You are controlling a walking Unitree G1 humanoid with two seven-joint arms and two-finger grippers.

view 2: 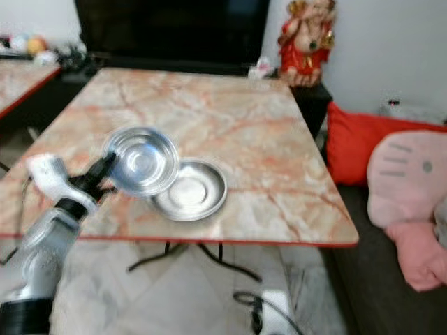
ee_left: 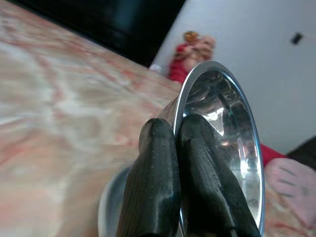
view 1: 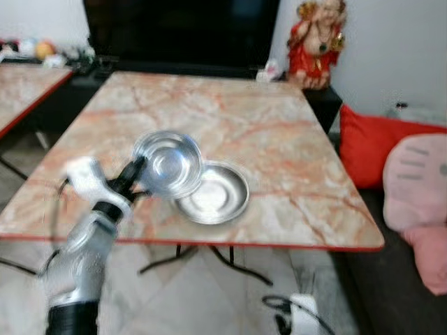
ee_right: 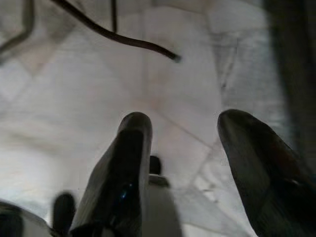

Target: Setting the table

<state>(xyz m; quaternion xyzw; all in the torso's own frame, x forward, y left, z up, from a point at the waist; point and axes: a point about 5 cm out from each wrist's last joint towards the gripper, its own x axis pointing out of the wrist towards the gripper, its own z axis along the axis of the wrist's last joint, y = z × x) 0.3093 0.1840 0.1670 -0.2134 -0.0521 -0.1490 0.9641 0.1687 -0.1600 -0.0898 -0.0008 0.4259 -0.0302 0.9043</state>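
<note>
Steel bowl [view 1: 167, 162], empty and tilted, hangs above our marble tabletop [view 1: 265, 132], its rim pinched in our left tool [view 1: 137, 169]. Beside it lies an empty steel plate [view 1: 216, 195]. Our right tool [ee_right: 185, 148] gapes over the tiled floor [ee_right: 74, 84].

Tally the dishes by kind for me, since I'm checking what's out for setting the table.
Steel bowl, held tilted by the left gripper: 1
Steel plate, flat on the marble table: 1
Total: 2
</note>
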